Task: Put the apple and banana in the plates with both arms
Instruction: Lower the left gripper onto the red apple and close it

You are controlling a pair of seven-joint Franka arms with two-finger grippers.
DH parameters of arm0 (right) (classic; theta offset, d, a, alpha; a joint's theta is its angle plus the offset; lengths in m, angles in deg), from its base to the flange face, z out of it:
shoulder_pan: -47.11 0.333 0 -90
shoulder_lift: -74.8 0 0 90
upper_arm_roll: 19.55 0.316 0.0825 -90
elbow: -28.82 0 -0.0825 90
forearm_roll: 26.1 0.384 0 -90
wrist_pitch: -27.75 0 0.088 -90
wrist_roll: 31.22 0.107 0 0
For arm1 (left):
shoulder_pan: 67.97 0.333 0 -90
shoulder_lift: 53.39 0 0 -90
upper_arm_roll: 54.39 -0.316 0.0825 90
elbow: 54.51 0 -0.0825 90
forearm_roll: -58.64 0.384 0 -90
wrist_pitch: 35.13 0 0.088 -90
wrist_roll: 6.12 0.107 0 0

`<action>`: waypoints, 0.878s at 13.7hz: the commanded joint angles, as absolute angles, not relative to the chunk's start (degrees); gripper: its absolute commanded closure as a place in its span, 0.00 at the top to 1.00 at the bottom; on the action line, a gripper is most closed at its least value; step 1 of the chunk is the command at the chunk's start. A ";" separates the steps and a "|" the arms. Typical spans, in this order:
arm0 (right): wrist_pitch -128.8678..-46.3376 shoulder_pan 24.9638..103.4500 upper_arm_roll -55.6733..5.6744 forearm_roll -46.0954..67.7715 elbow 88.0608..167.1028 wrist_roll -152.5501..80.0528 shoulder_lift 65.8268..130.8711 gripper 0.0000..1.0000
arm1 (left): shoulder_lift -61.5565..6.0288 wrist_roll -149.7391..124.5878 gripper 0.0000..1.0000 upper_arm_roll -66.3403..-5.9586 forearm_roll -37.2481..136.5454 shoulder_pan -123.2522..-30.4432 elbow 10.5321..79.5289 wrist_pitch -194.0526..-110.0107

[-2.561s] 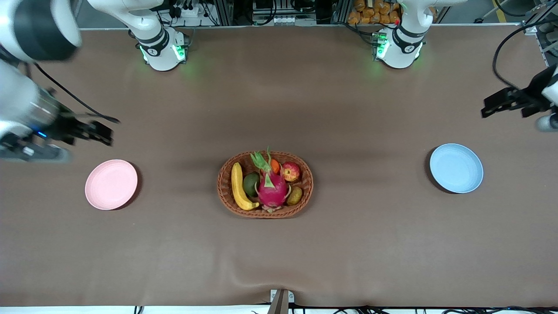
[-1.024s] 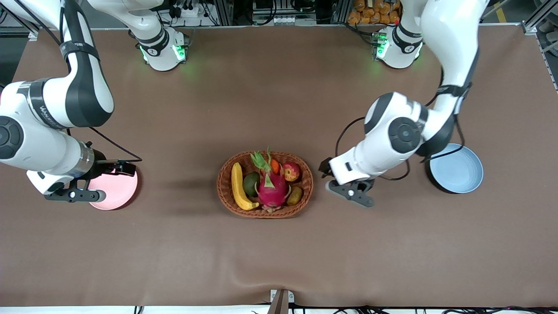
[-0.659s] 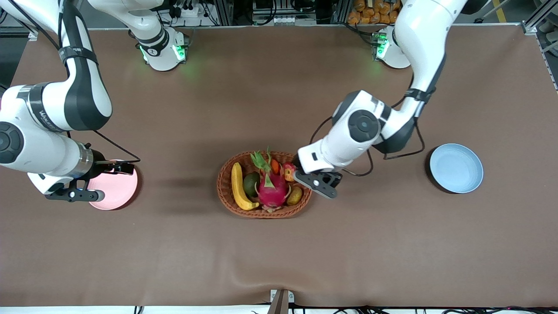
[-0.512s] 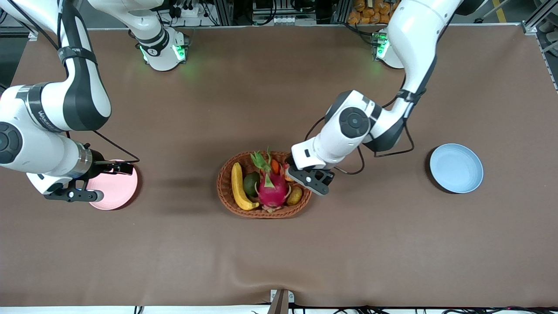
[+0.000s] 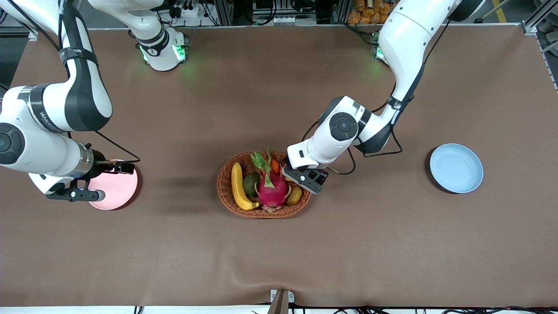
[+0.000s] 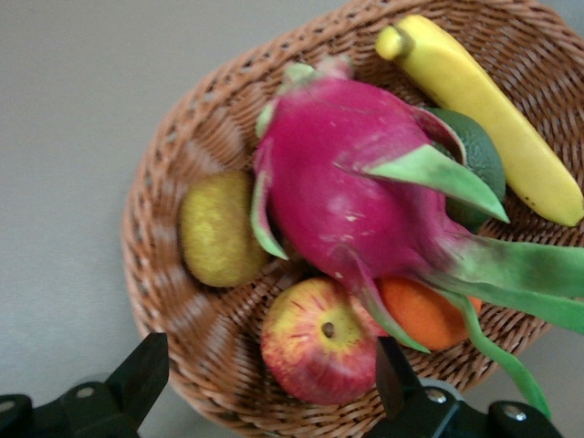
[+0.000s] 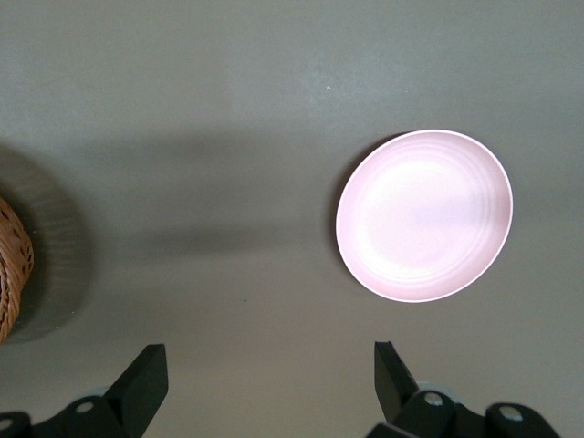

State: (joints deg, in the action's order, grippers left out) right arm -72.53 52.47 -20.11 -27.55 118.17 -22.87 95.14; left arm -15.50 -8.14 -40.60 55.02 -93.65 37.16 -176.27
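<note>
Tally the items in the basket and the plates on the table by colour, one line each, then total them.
Yellow: 1, banana
Green: 1
Magenta: 1, dragon fruit
Orange: 1
Red-yellow: 1, apple
Olive-brown: 1
Pink: 1, plate
Blue: 1, plate
Total: 8
</note>
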 commanded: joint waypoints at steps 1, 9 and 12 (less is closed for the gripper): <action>-72.70 52.47 -19.64 -26.97 118.56 -23.04 94.92 1.00 | -15.33 -8.94 1.00 -41.64 56.00 -95.22 38.04 -178.48; -72.79 52.38 -19.64 -24.97 118.91 -23.13 94.84 1.00 | -12.52 -12.54 1.00 -41.64 61.01 -95.92 37.95 -180.94; -72.79 52.21 -19.73 -23.02 118.91 -23.22 94.84 1.00 | -11.81 -13.42 1.00 -41.64 61.10 -96.89 37.25 -181.03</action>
